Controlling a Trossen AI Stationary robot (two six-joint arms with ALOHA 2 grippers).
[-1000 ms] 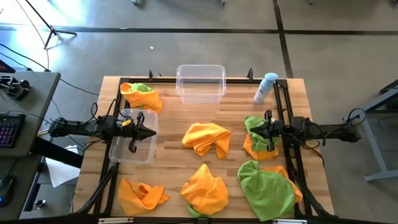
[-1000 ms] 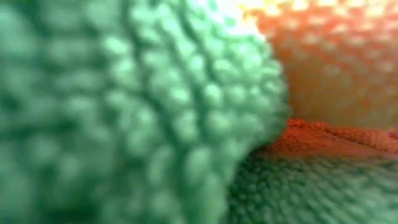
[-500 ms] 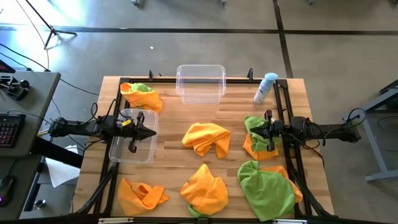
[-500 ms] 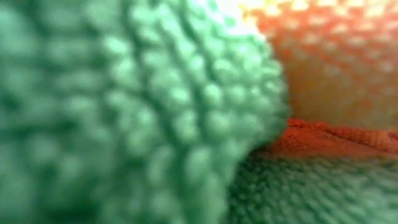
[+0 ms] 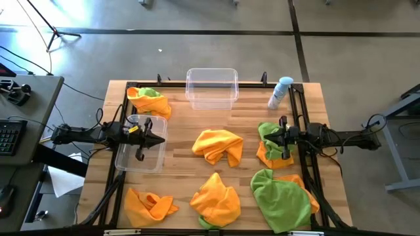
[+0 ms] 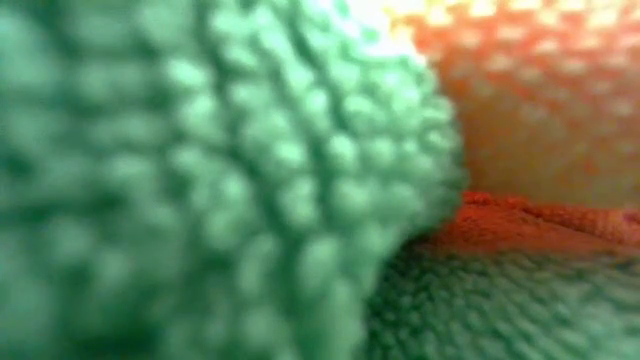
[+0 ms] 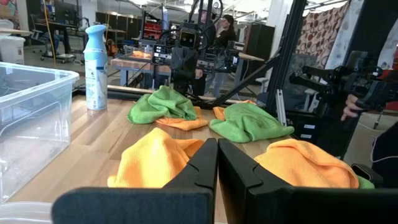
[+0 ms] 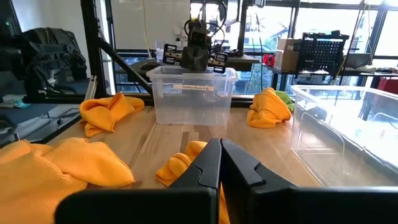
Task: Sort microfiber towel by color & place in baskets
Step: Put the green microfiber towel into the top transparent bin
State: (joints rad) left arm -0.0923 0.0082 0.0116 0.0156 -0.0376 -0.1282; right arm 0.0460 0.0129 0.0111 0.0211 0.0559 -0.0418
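Several orange-yellow and lime-green towels lie crumpled on the wooden table. An orange towel (image 5: 218,145) lies mid-table, and two more orange towels (image 5: 215,196) (image 5: 149,204) lie near the front edge. A green towel (image 5: 281,196) lies at the near right. There are two mixed piles, one at the far left (image 5: 149,100) and one at the right (image 5: 272,145). One clear basket (image 5: 211,88) stands at the far middle, the other basket (image 5: 139,144) at the left. My left gripper (image 5: 154,137) (image 7: 217,163) is shut above the left basket. My right gripper (image 5: 275,139) (image 8: 221,163) is shut above the right pile.
A blue-capped spray bottle (image 5: 281,92) stands at the far right, close to the dark frame rail. Green and orange cloth (image 6: 230,180) lies right against the low camera and fills its view. Bare wood shows between the mid-table towel and the baskets.
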